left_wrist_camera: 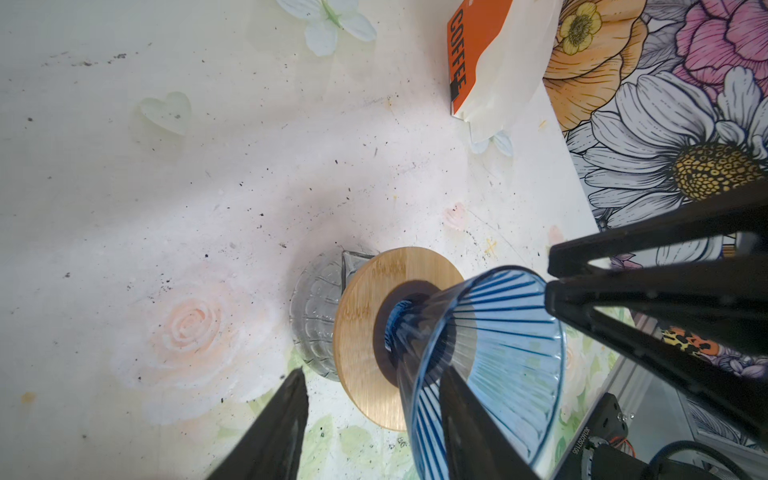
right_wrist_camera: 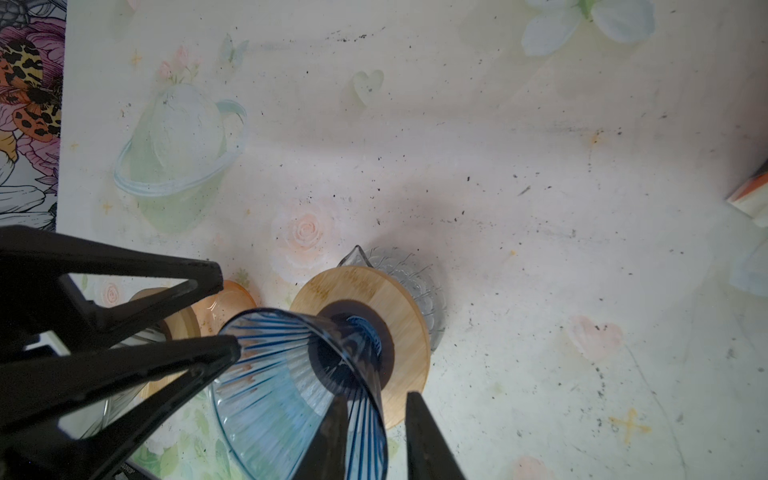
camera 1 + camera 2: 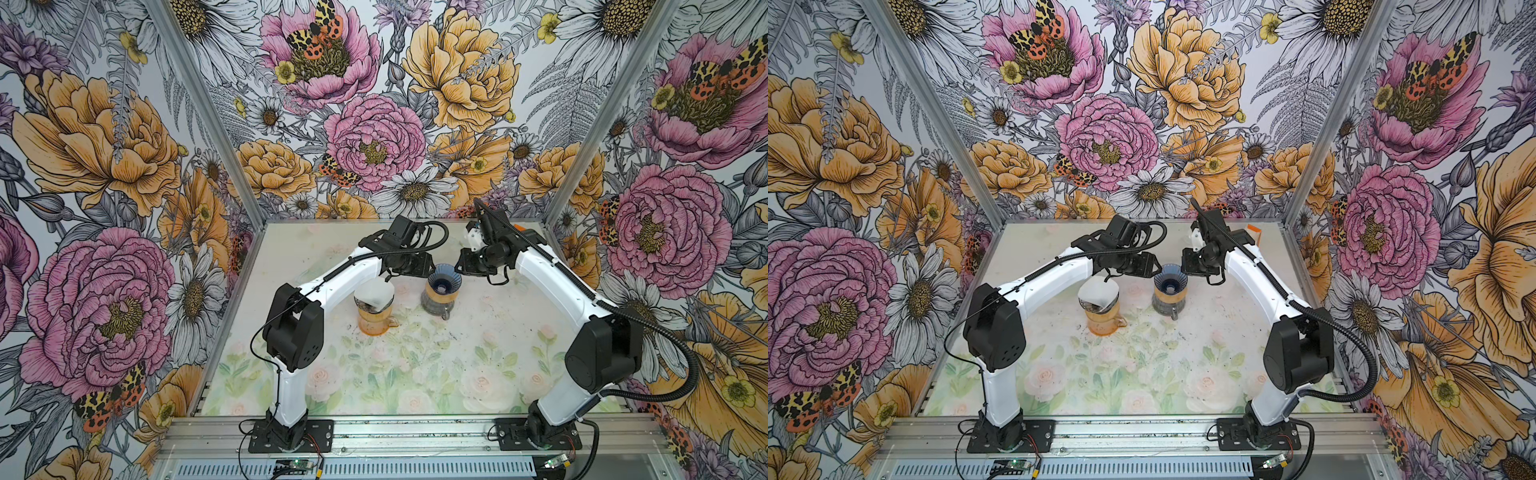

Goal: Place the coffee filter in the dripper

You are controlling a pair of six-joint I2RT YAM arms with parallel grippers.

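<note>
A blue ribbed glass dripper [image 3: 441, 283] [image 3: 1170, 279] stands on a wooden collar [image 1: 365, 316] over a clear glass carafe [image 2: 424, 282], with nothing inside it. My left gripper [image 1: 372, 372] is open and straddles its rim, one finger inside the cone and one outside. From the opposite side my right gripper [image 2: 375, 397] does the same with narrower jaws, and a thin gap shows beside the outer finger. A white coffee filter [image 3: 374, 293] [image 3: 1098, 291] sits in a second dripper on the orange carafe [image 3: 376, 322] to the left.
An orange and white pack marked COFFEE [image 1: 486, 62] [image 3: 519, 227] stands at the back right near the wall. Dark grounds speckle the floral table mat [image 3: 415, 365]. The two grippers [image 3: 444, 268] nearly meet above the blue dripper.
</note>
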